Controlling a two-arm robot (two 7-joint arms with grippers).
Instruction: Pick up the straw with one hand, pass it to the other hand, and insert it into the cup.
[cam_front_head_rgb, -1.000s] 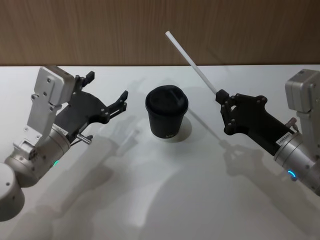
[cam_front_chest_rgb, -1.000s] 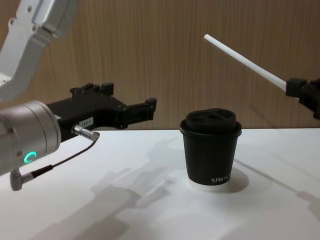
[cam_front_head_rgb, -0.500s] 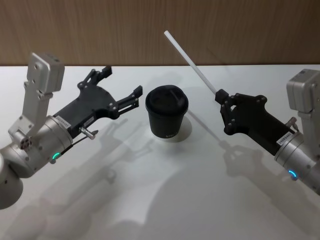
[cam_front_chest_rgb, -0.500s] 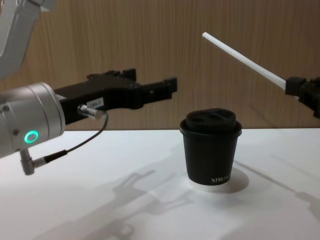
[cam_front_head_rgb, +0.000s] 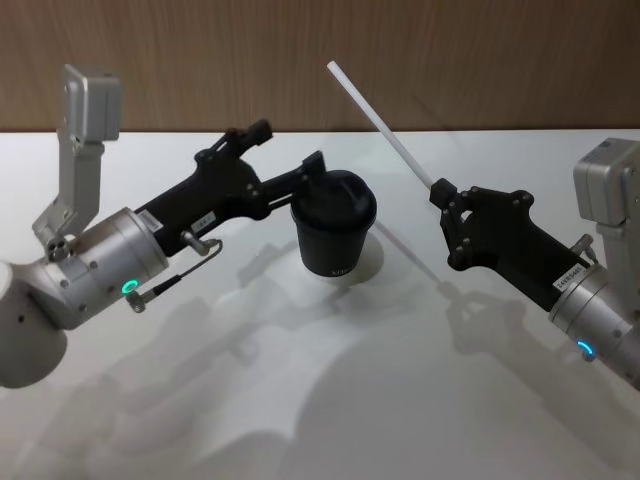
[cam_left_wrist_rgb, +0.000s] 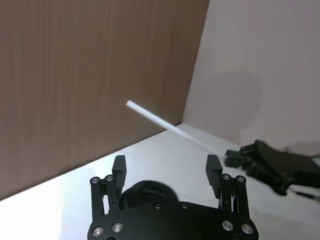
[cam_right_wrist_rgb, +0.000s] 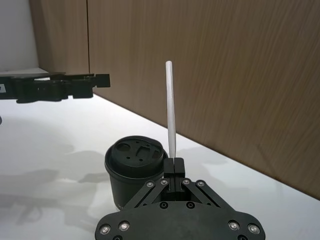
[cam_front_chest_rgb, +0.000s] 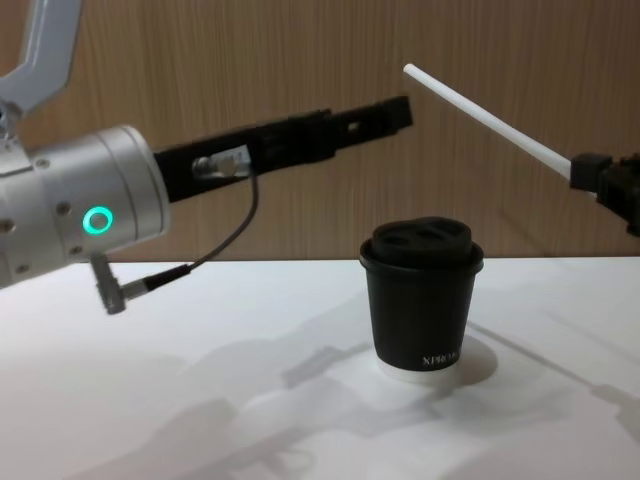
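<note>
Head view: right gripper (cam_front_head_rgb: 441, 190) pinches the straw (cam_front_head_rgb: 385, 128) by its lower end, so it's slanting up in the air, clear of the cup (cam_front_head_rgb: 333, 235) on the table (cam_front_head_rgb: 300, 400). Left wrist view: left gripper (cam_left_wrist_rgb: 166, 165) fingers spread wide above the cup. Right wrist view: fingers tight on the straw. Chest view: left fingertips near the straw's free tip, not touching.

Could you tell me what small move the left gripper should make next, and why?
Probably ease the left gripper forward until the straw lies between its open fingers, then close. The right gripper is shut on the straw's lower end, and the upper end stands free beyond the left fingertips.
</note>
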